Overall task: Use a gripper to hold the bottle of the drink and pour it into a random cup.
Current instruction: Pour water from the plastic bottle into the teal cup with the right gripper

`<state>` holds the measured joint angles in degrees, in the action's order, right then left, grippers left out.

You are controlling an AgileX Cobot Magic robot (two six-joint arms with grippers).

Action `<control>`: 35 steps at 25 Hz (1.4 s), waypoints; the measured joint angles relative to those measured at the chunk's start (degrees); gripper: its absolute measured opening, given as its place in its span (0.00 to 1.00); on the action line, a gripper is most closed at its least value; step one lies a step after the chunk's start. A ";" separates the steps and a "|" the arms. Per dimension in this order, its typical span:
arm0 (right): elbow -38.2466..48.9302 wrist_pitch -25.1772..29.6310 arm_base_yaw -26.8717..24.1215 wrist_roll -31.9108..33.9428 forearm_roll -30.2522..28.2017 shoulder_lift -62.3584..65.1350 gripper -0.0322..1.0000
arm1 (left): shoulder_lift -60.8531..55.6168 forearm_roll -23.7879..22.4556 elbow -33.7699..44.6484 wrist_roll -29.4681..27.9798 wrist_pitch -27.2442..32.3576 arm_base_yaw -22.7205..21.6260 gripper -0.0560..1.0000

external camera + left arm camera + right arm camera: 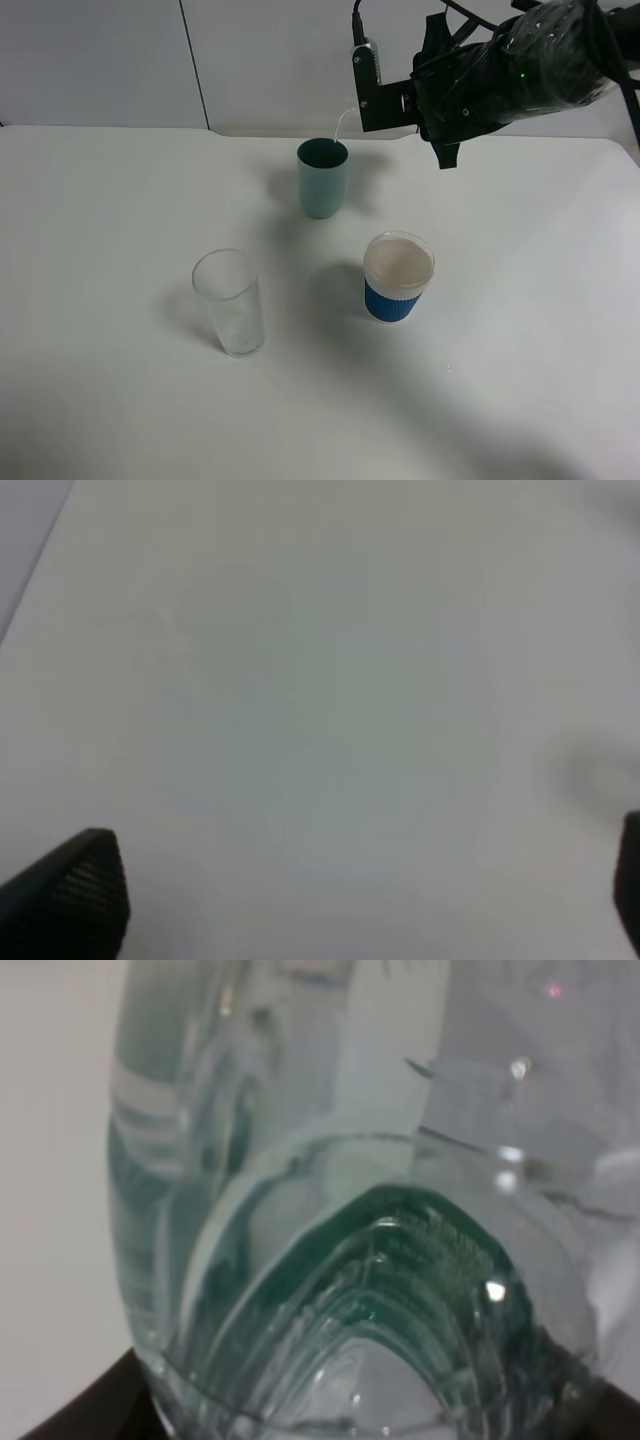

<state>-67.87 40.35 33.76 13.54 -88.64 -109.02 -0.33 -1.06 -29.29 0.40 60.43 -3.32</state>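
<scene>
The right tool grips the bottle, its neck tilted down just above the teal cup; a thin stream falls in.

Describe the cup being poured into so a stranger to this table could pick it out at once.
On the white table stand three vessels; the teal cup is the farthest back, near the wall. A thin stream falls into it from the bottle in the right gripper. Unlike the clear glass and the blue-banded white cup in front, it is plain, opaque and teal all over.
</scene>
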 joint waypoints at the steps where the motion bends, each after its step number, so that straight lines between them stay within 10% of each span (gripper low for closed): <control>1: 0.00 0.19 0.00 -0.04 -0.21 0.00 0.55 | 0.00 0.00 0.00 0.00 0.00 0.00 0.98; 35: 0.00 -0.09 0.25 -1.52 -1.08 0.00 0.55 | 0.00 0.00 0.00 0.00 0.00 0.00 0.98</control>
<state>-67.87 40.26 34.02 12.02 -89.72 -109.02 -0.33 -1.06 -29.29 0.40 60.43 -3.32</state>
